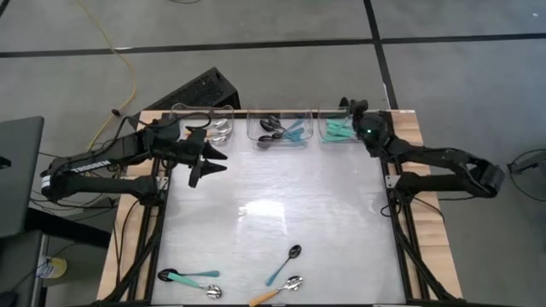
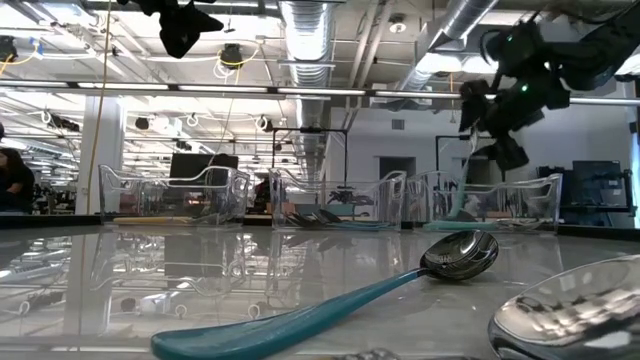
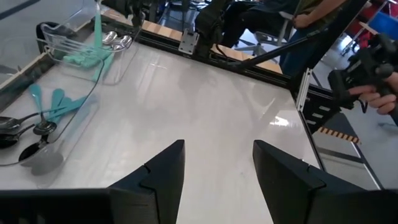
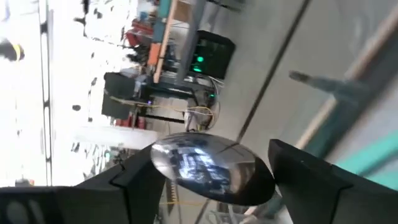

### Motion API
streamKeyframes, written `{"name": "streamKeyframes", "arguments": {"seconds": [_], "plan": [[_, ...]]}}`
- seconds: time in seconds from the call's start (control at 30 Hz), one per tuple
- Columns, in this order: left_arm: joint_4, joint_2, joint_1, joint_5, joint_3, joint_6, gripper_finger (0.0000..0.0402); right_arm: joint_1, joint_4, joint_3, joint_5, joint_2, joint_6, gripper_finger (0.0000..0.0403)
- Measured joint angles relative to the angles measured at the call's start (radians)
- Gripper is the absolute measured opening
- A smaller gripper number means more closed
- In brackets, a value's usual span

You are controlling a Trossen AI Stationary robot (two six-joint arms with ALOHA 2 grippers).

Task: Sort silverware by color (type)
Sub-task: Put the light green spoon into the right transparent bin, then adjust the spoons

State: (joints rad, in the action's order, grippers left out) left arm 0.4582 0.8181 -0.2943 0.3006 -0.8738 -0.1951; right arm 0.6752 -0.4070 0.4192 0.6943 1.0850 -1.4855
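High view: right gripper over the far-right bin, teal spoons just below it; left gripper by the far-left bin, fingers apart, empty; four loose spoons well away at the near table edge. Low view: right gripper hangs above the bin, teal handle under it, whether touching I can't tell. Left wrist: fingers spread, nothing between. Right wrist: shiny spoon bowl between the parted fingers; can't tell if clamped.
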Motion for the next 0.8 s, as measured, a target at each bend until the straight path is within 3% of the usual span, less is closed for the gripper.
{"name": "streamKeyframes", "arguments": {"seconds": [0.57, 0.7, 0.8], "plan": [[0.0, 0.0, 0.005, 0.002, 0.0, 0.034, 0.0173, 0.001, 0.026, 0.098, 0.007, -0.237, 0.536, 0.0301], [0.009, 0.0, 0.005, 0.01, 0.0, 0.034, 0.0173, -0.02, 0.025, 0.164, -0.118, -0.267, 0.685, 0.0301], [0.063, 0.0, 0.014, 0.051, 0.0, 0.033, 0.0173, -0.078, 0.048, 0.226, -0.356, -0.267, 0.809, 0.0301]]}}
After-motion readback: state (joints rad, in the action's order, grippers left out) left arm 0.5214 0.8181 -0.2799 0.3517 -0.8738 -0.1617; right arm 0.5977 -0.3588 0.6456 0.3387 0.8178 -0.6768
